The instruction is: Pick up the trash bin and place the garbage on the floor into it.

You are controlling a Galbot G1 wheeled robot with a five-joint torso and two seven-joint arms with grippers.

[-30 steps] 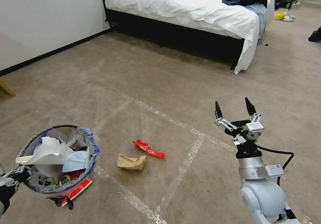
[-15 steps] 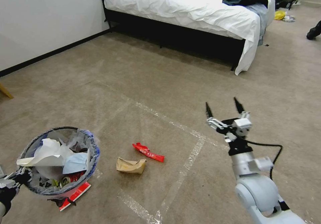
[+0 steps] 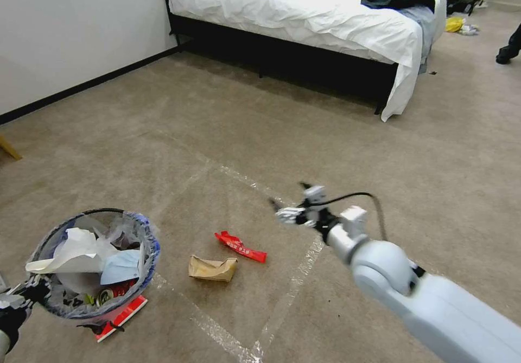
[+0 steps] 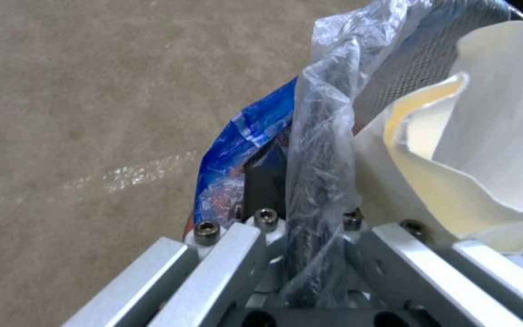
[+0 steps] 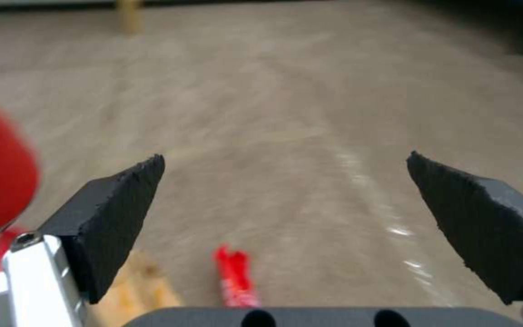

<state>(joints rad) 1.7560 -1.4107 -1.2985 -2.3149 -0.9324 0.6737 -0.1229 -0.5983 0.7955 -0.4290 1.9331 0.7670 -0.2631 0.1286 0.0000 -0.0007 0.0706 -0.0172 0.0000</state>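
The trash bin (image 3: 142,268), dark mesh with a clear liner, hangs low at the lower left, holding white paper, a blue mask and a can. My left gripper (image 3: 24,292) is shut on its near rim; the left wrist view shows that gripper (image 4: 310,213) clamped on the liner-wrapped rim (image 4: 319,136). On the floor (image 3: 228,151) lie garbage pieces: a red wrapper (image 3: 240,245) and crumpled brown paper (image 3: 213,268). My right gripper (image 3: 286,195) reaches low, right of the wrapper. It stands open (image 5: 292,200), with the wrapper (image 5: 235,277) and the brown paper (image 5: 146,286) below it.
A flat red packet (image 3: 122,311) lies under the bin. Clear tape lines (image 3: 296,281) cross the carpet. A bed (image 3: 304,21) with clothes on it stands at the back, a white wall (image 3: 65,32) to the left, and a person's shoe (image 3: 509,52) at far right.
My right arm has swung down and to the left. Its gripper has gone from pointing up to reaching low toward the red wrapper, still open. The bin has hardly moved.
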